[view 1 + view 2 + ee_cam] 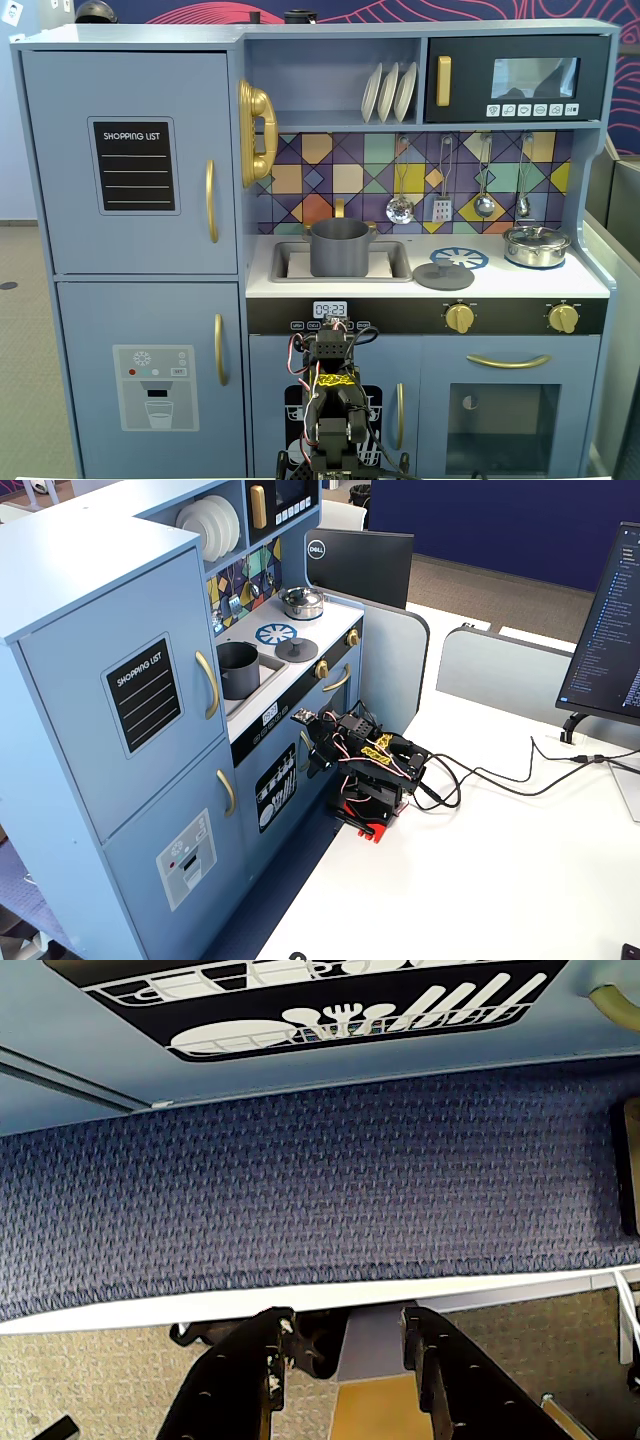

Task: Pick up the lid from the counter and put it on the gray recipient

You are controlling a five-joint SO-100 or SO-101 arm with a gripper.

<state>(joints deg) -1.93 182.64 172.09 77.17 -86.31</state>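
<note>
Your arm is folded low in front of the toy kitchen; fingers are spread and empty, aimed at carpet. The lid lies flat on the tabletop, knob up, just right of the sink holding the gray recipient. It's round, so no long axis. Risks: clipping the tabletop edge while rising, or slipping off that small knob.
</note>
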